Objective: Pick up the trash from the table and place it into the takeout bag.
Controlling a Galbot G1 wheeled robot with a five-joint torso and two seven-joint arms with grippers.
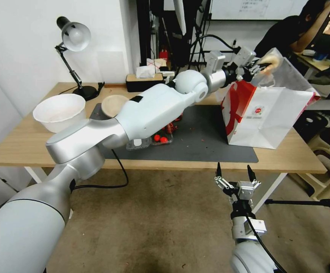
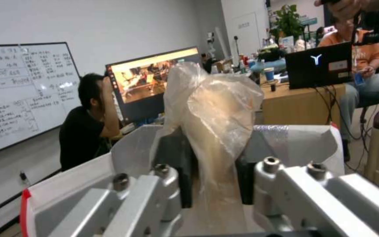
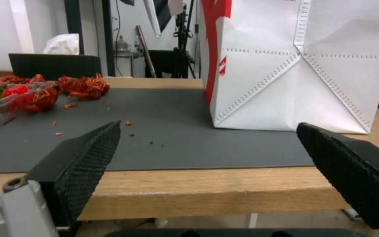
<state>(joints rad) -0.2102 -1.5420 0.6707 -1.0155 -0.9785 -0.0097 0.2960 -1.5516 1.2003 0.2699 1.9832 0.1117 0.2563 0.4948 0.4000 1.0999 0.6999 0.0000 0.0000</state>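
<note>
My left arm reaches across the table (image 1: 24, 146), and my left gripper (image 1: 258, 68) hangs over the open mouth of the takeout bag (image 1: 271, 113), shut on a clear bag with a round bun (image 1: 271, 60). In the left wrist view the dark fingers (image 2: 182, 174) pinch the clear bag (image 2: 215, 105) above the silvery lining (image 2: 294, 141). A beige paper bowl (image 1: 113, 105) sits at the mat's far left corner. My right gripper (image 1: 235, 175) is open below the table's front edge, facing the takeout bag (image 3: 294, 65) with nothing between its fingers (image 3: 88, 158).
A big white bowl (image 1: 60, 112) and a desk lamp (image 1: 74, 38) stand on the left of the table. A clear tray with red cherry tomatoes lies on the dark mat (image 1: 202, 140). A black tissue box (image 1: 144, 81) sits at the back. Stools stand to the right.
</note>
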